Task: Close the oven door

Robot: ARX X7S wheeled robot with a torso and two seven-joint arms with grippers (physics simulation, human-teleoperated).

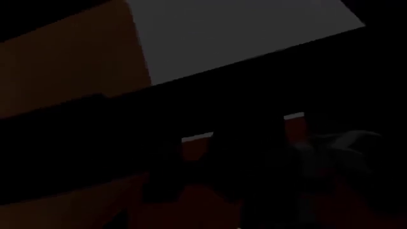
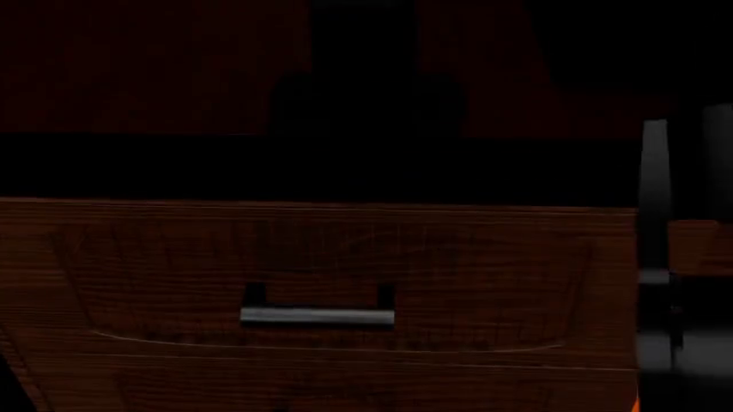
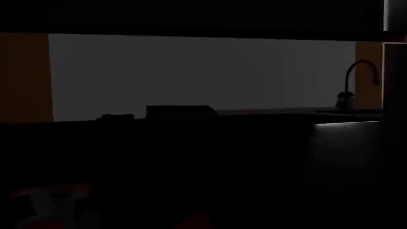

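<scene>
All three views are very dark. I cannot make out the oven door in any of them. The head view is filled by a brown wooden drawer front (image 2: 321,283) with a short silver handle (image 2: 318,316). A black band (image 2: 321,172) runs above it. At the right edge stands an upright silver bar (image 2: 654,197); what it belongs to is unclear. In both wrist views the jaw area is black. Dark upright shapes (image 1: 248,157) rise in the left wrist view's foreground, but no finger gap shows.
The right wrist view shows a grey back wall (image 3: 203,76), a dark counter line (image 3: 190,117) and a curved faucet (image 3: 357,81) far off. An orange wall (image 1: 70,62) and a grey panel (image 1: 241,33) show in the left wrist view.
</scene>
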